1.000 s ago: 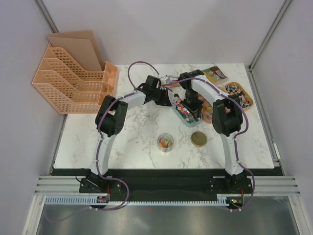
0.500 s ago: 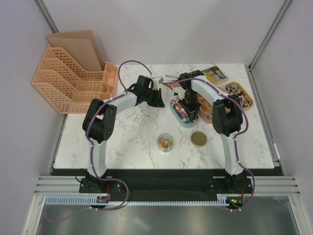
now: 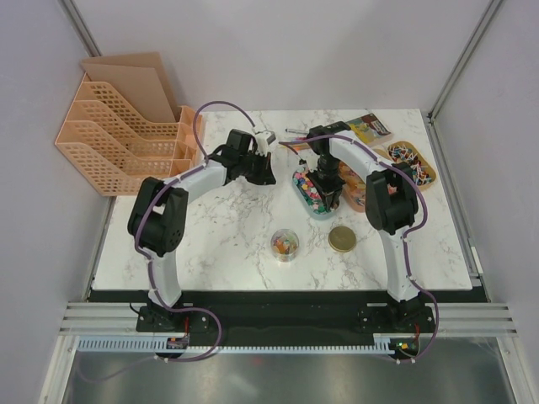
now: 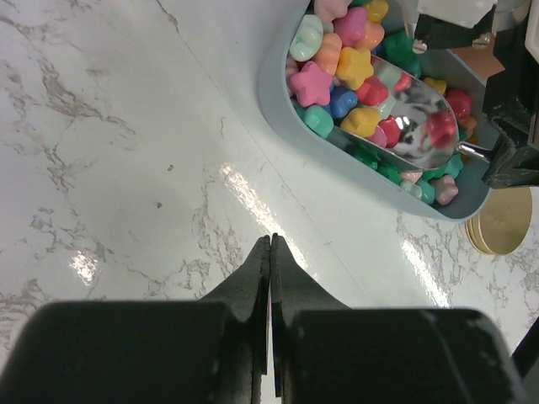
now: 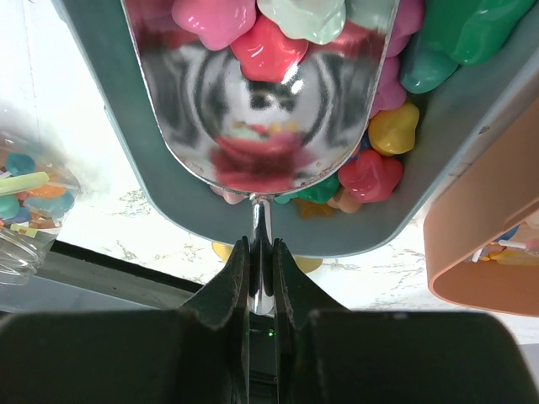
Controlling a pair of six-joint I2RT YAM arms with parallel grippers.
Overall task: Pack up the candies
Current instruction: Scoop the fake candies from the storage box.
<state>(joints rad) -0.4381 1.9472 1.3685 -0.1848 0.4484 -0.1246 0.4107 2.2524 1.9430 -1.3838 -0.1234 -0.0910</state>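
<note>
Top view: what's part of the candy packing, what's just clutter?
Job: candies, tray, scoop in right claw, jar, lid.
Clutter: file racks, book.

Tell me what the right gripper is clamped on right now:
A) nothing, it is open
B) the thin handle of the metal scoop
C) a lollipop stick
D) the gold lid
B: in the right wrist view, the right gripper is closed on the thin handle of the metal scoop, whose bowl lies among the candies in the grey-blue tray.
</note>
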